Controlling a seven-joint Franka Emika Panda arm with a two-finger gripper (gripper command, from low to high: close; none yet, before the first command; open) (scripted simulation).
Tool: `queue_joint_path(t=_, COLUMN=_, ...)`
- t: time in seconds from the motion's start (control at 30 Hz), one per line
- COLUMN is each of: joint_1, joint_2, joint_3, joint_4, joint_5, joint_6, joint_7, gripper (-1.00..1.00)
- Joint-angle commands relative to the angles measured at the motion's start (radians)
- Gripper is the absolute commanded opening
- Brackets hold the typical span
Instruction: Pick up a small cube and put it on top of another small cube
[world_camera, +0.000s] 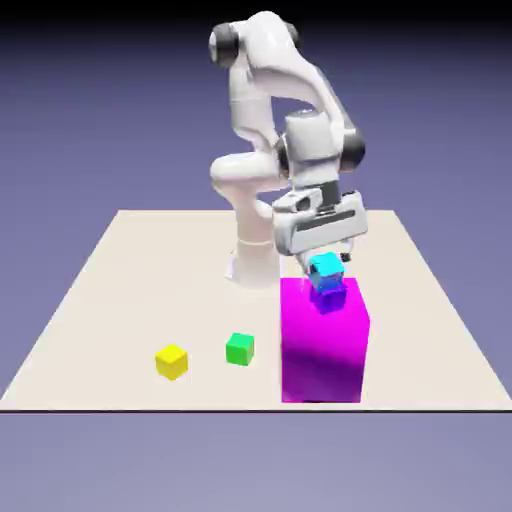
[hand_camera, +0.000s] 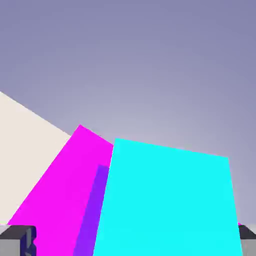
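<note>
Atop the magenta block: the cyan cube (world_camera: 326, 268) sits on the purple cube (world_camera: 329, 294), both under the white arm's gripper (world_camera: 325, 262).
Gripper: it hangs just above the stack, its grey fingertips (hand_camera: 19, 240) flanking the cyan cube at the bottom of the hand view; the jaws are open around the cube, not gripping it.
Cyan cube: in the hand view (hand_camera: 165, 200) it shows large and tilted, covering most of what lies beneath it.
Purple cube: only a narrow violet strip (hand_camera: 92, 210) shows beside the cyan cube in the hand view; in the exterior view it rests on the block's top face, toward the near edge.
Magenta block: the tall block (world_camera: 322, 350) stands near the table's front edge, toward the exterior view's right.
Green cube: it (world_camera: 239, 349) lies on the table just beside the block, on the exterior view's left.
Yellow cube: it (world_camera: 172, 361) lies further to the exterior view's left, near the green one but apart, close to the front edge.
Table: the pale surface (world_camera: 120, 290) carries everything; a wedge of it (hand_camera: 25, 160) shows in the hand view.
</note>
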Motion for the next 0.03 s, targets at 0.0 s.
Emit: queue_joint_path(t=0.0, joint_1=-0.001, joint_2=-0.011, joint_3=0.000, joint_4=0.004, joint_5=-0.003, joint_6=-0.015, joint_7=0.003, gripper=1.00)
